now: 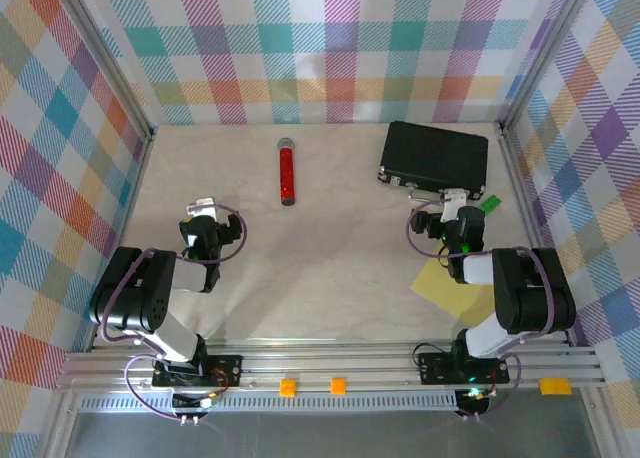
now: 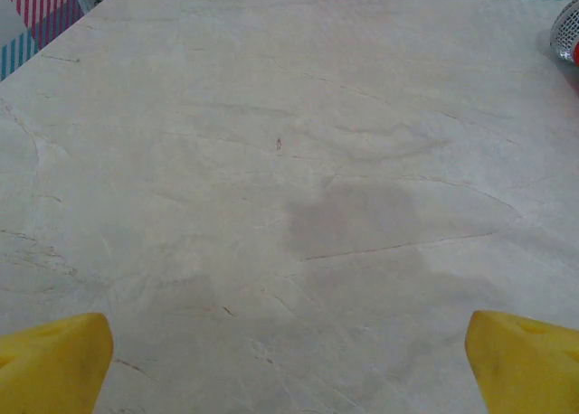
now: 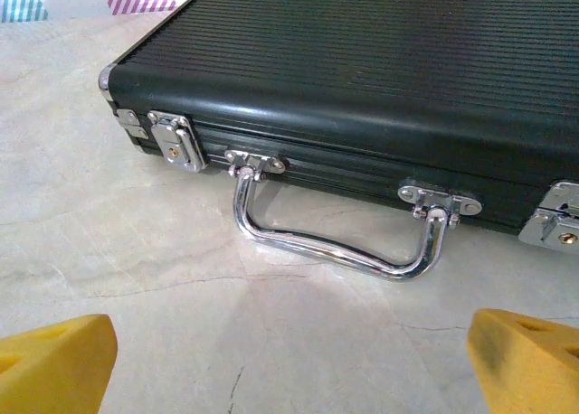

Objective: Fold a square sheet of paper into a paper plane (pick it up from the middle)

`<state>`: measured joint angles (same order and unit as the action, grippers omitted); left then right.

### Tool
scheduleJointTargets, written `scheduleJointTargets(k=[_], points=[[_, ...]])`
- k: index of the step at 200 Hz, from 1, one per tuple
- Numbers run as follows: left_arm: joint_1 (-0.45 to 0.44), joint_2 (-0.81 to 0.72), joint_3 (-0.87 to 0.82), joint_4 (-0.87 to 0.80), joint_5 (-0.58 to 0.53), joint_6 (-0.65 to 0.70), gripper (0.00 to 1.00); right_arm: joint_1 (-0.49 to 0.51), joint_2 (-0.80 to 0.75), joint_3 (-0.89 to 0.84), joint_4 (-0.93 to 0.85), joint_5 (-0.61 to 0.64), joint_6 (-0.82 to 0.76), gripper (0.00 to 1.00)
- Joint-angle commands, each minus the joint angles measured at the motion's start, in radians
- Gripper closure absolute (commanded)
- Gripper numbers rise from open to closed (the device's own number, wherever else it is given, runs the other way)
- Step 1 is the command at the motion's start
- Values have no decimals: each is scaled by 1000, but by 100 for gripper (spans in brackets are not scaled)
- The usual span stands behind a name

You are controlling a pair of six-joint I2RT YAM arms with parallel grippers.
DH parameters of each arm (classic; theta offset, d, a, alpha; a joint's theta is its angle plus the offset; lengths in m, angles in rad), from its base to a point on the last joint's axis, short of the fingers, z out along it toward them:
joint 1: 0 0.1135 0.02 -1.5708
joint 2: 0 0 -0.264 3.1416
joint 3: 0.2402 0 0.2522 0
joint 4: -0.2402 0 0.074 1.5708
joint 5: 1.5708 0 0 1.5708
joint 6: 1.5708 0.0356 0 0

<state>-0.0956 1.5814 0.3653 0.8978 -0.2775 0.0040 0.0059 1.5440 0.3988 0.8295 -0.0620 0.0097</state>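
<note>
The square sheet of paper [image 1: 444,286], plain yellow, lies flat on the table at the near right, with its right part hidden under my right arm. The paper plane is out of view. My right gripper [image 1: 455,200] hovers beyond the sheet, facing the black case, and it is open; in the right wrist view the gripper [image 3: 289,364] has its yellow fingertips [image 3: 54,364] far apart over bare table. My left gripper [image 1: 203,210] sits at the left, far from the sheet. It is open too, and the gripper [image 2: 289,364] has nothing between its yellow fingertips [image 2: 54,369].
A black case [image 1: 435,153] with a chrome handle [image 3: 335,247] lies at the back right, just ahead of my right gripper. A red cylinder [image 1: 287,173] lies at the back centre. A small green block [image 1: 490,204] sits right of the right gripper. Checked walls enclose the table.
</note>
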Motion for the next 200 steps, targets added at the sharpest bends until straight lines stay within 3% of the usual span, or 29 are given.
scheduleJointTargets(k=[1,125,159,200], points=[[8,5,10,41,6,-10,0,-6,-4,17,0,6,-5,1],[7,4,14,37,11,-8,0,-6,-5,17,0,8,-4,1],[8,6,38,-7,137,37,0,-6,-6,17,0,8,-4,1],[8,6,39,-7,143,41,0,-7,-5,16,0,9,-4,1]])
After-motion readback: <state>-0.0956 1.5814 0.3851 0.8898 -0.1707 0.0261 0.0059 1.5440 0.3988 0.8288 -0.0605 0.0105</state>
